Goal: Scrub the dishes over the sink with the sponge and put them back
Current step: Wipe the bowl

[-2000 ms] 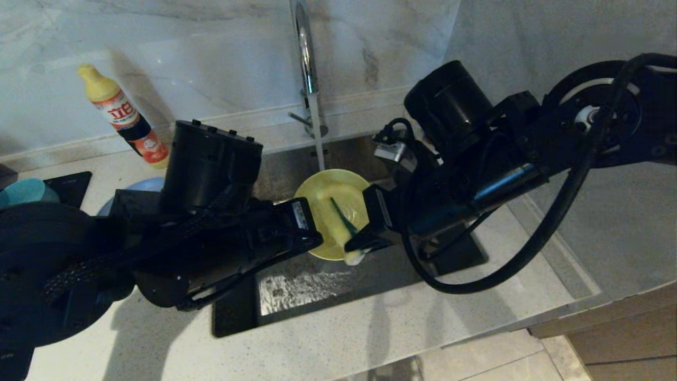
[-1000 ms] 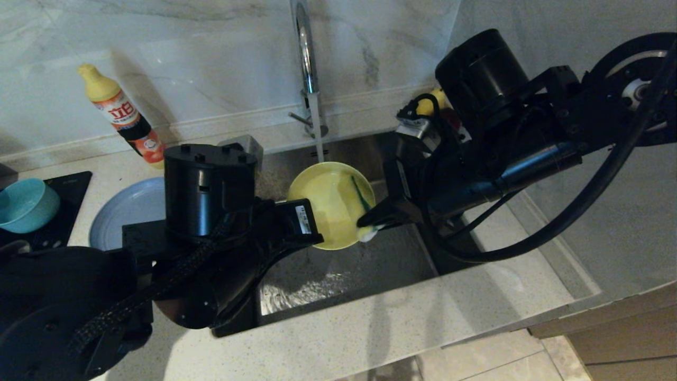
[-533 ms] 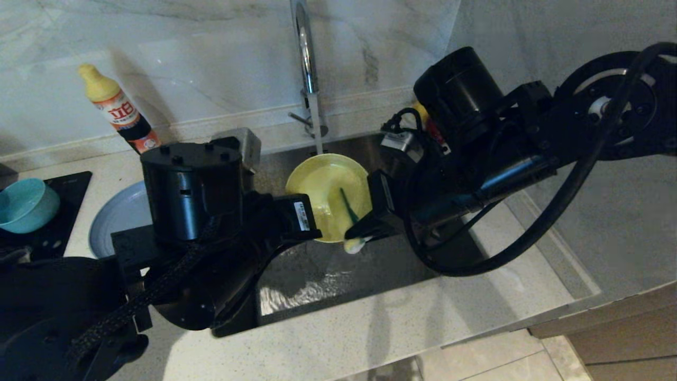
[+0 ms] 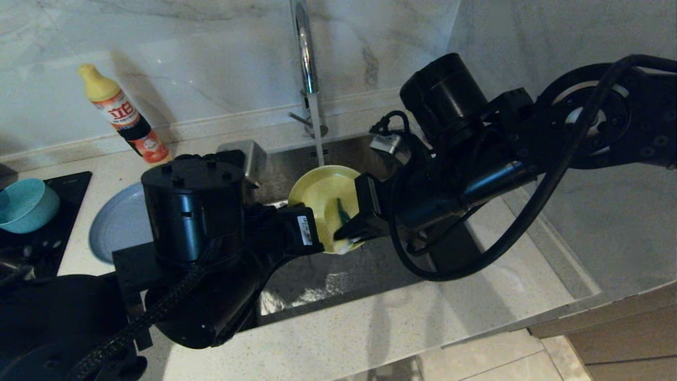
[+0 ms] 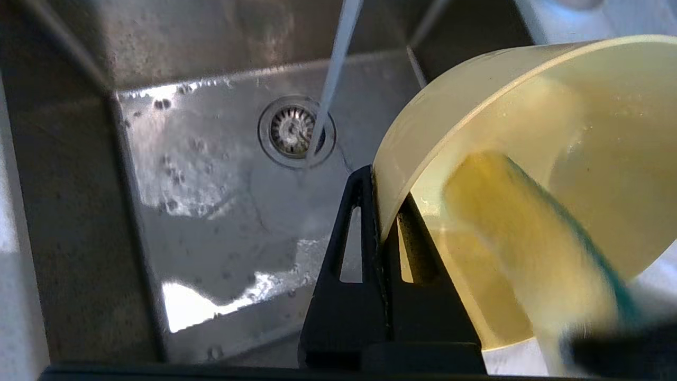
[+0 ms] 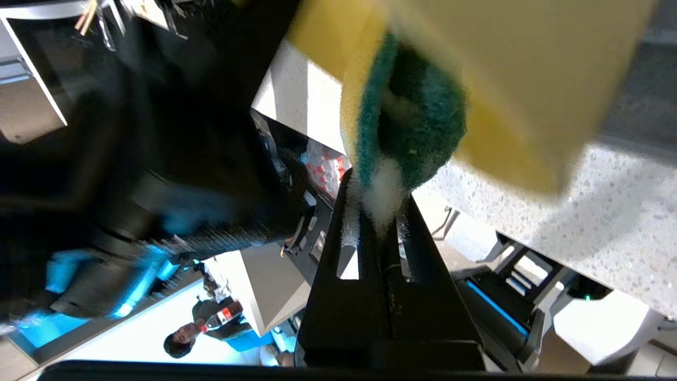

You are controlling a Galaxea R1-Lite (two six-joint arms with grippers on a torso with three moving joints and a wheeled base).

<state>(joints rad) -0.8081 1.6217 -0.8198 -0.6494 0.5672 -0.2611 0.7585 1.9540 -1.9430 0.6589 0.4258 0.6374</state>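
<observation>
My left gripper (image 4: 315, 238) (image 5: 382, 185) is shut on the rim of the yellow bowl (image 4: 321, 198) (image 5: 534, 137), which hangs tilted on its side over the sink (image 4: 328, 275) (image 5: 211, 174). Pressed inside the bowl is the green-and-yellow sponge (image 4: 342, 214) (image 5: 534, 248) (image 6: 410, 121), with my right gripper (image 4: 344, 233) (image 6: 378, 190) shut on its edge. On the counter at the left lie the grey-blue plate (image 4: 119, 222) and the teal bowl (image 4: 25, 205).
Water runs from the chrome tap (image 4: 304, 47) down past the bowl's rim to the drain strainer (image 5: 296, 129). A detergent bottle (image 4: 124, 116) stands at the back left. A black cooktop (image 4: 37, 233) lies under the teal bowl. The counter's front edge (image 4: 402, 338) is near.
Across the earlier frames the sponge swept up and down inside the yellow bowl. Since half a second ago, bowl and left gripper have shifted slightly toward me, and the right gripper has moved left; both grips hold.
</observation>
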